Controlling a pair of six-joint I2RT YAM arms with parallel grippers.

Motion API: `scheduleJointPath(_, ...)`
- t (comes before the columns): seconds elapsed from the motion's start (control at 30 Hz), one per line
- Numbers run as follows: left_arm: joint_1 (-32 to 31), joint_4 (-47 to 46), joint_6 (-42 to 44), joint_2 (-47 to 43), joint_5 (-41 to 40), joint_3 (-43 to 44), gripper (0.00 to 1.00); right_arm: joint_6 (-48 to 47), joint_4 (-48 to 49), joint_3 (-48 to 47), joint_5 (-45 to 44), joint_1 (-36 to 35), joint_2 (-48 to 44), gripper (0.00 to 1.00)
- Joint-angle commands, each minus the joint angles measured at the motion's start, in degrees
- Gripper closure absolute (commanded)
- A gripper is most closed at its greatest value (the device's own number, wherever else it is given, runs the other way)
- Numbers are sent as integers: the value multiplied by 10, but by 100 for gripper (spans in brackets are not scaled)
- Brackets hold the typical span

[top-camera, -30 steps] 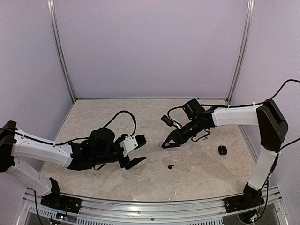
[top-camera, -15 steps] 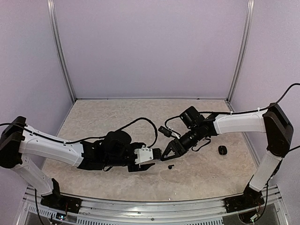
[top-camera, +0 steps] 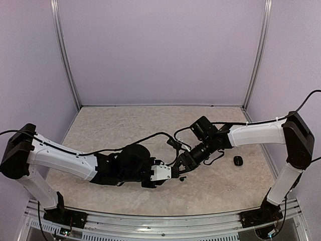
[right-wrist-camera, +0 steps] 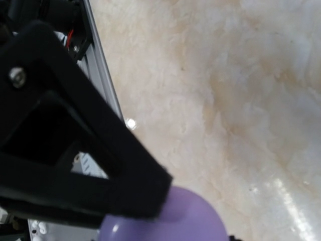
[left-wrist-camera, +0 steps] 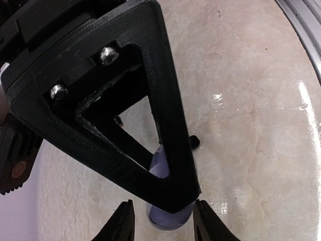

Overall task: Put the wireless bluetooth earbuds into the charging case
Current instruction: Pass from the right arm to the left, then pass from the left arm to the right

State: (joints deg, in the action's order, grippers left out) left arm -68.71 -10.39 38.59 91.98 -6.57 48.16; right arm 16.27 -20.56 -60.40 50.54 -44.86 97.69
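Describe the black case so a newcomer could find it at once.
Start at the right arm's white forearm over the marble table. Below it in the top view, near the right wall, lies the black case. Unlike the lavender case in the right pincer, it is dark and untouched.
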Motion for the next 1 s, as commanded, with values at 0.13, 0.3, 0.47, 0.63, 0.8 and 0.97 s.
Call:
scheduleJointPath(0.13,-8,-1,17,13,-21,16,71,9,19,4,17,-15,-5,65)
scheduleJointPath(0.3,-9,-10,11,8,-11,13,83,9,19,4,18,-15,-7,63)
scheduleJointPath(0.47,-9,-56,-13,-20,9,-14,90,-19,19,-4,1,-14,-39,36)
scheduleJointPath(0.63,6,-112,-65,-82,69,-57,91,-57,71,6,-59,-12,-125,18)
scheduleJointPath(0.8,27,-159,-116,-138,129,-88,92,-60,198,56,-84,-13,-215,7)
scheduleJointPath(0.97,53,-244,-184,-188,197,-126,92,-96,249,77,-106,-14,-278,1)
